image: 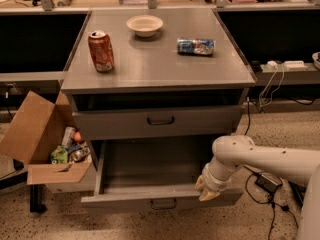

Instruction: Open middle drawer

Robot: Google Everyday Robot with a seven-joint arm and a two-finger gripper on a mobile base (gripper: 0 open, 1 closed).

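Note:
The middle drawer [125, 203] is a wide grey metal drawer with a small dark loop handle [163, 203]. It stands pulled well out of the cabinet, and its inside looks bare. My gripper [206, 189] is at the right part of the drawer's front rim, on the end of my white arm [260, 159], which reaches in from the right. The drawer above [115, 124], with its own dark handle, is closed or nearly so. Whatever lies below the open drawer is hidden.
On the cabinet top [160, 71] stand a red can [101, 50], a white bowl [144, 25] and a blue can lying on its side. An open cardboard box [30, 134] of trash sits at the left. Cables and an adapter [267, 181] lie on the floor at the right.

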